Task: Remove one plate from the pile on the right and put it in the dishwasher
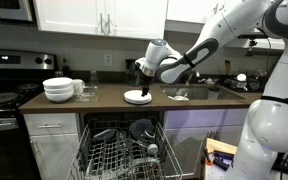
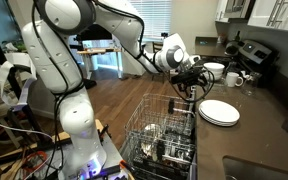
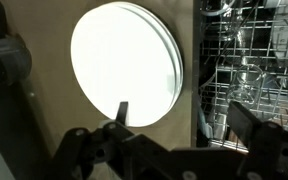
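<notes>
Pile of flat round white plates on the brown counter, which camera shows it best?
The wrist view: it looks straight down on the pile of flat round white plates, large and bright, with stacked rims showing along one edge. Both exterior views show the pile only small, from the side.

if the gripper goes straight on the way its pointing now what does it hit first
Most likely the top plate of the pile: the open gripper points down above it. In the wrist view its line falls near the plate's rim, so it might catch the edge or the counter instead.
</notes>
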You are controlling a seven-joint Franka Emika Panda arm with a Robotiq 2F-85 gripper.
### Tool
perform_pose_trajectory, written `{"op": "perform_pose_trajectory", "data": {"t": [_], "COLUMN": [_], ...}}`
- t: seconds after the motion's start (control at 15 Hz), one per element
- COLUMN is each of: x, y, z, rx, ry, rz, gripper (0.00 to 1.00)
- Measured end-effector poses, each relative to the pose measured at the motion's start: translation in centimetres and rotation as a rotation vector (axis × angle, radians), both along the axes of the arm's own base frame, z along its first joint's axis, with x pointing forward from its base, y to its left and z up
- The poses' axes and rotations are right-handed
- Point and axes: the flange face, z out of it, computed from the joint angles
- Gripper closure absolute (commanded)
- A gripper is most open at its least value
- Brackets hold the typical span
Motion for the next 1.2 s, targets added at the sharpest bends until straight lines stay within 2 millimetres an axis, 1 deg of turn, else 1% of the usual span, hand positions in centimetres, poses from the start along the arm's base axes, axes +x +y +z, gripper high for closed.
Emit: {"op": "perform_pose_trajectory", "data": {"t": [0.27, 0.47, 0.6, 0.8, 1.0, 1.2], "x": [2.1, 2.9, 3.0, 3.0, 3.0, 3.1], "y": [0.2, 0.4, 0.9, 2.3, 3.7, 4.6], "z": [-0.8, -1.2, -1.4, -1.8, -2.0, -2.7], "rx": [-0.086, -0.097, -0.102, -0.106, -0.125, -0.192], "ry": [-0.003, -0.006, 0.018, 0.04, 0.027, -0.003], "rz": [0.027, -0.002, -0.041, -0.12, -0.178, -0.199], "gripper": [0.0, 0.0, 0.0, 0.0, 0.0, 0.0]}}
